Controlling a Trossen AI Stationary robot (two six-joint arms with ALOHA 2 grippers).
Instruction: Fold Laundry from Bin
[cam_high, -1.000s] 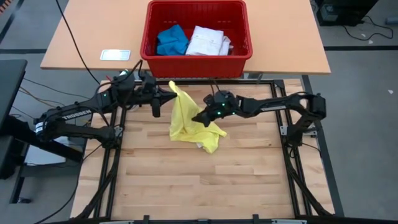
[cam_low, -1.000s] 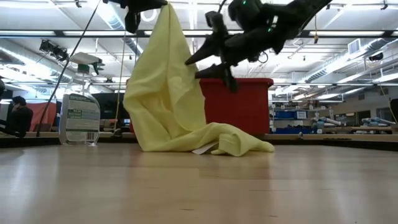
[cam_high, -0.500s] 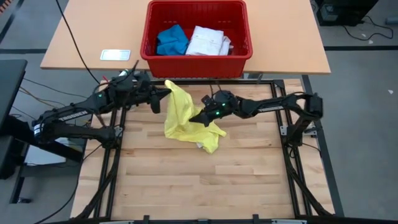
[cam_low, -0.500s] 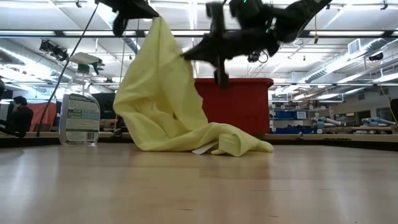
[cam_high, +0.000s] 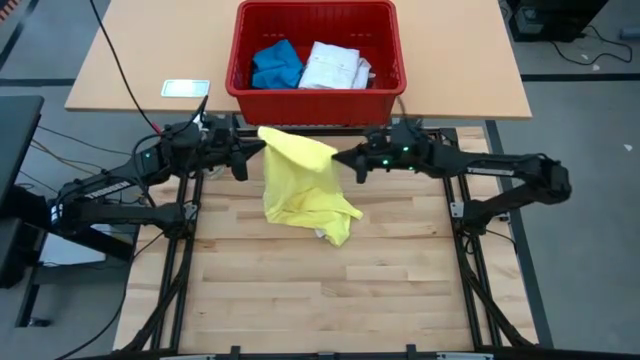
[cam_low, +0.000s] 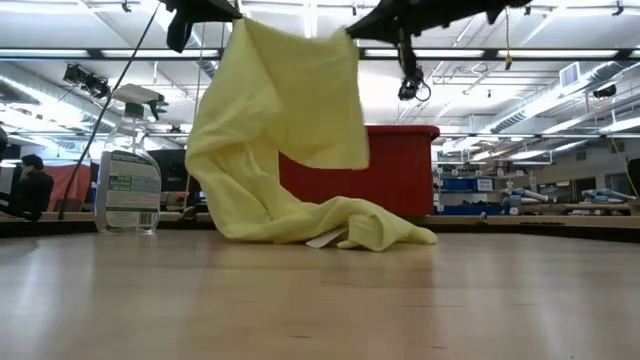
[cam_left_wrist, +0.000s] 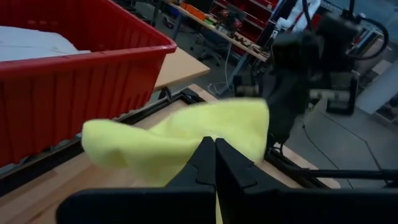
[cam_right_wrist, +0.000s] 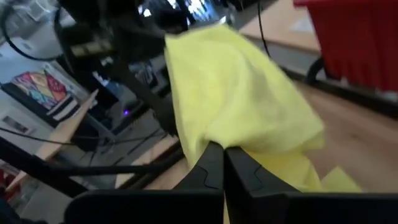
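Over the wooden tabletop (cam_high: 300, 280) my right gripper (cam_high: 340, 161) has just clamped onto the yellow T-shirt (cam_high: 297, 186) opposite my left gripper's (cam_high: 256, 150) closed grip, so I can spread it.

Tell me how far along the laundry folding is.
Early. Done: the yellow shirt is out of the red bin. In hand: left pincer and right pincer hold it up, bottom trailing on the table. Left: fold it; blue piece and white shirt wait in the bin.

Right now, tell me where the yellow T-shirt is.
The yellow T-shirt hangs between both grippers over the wooden table, just in front of the red bin, its lower part piled on the wood.
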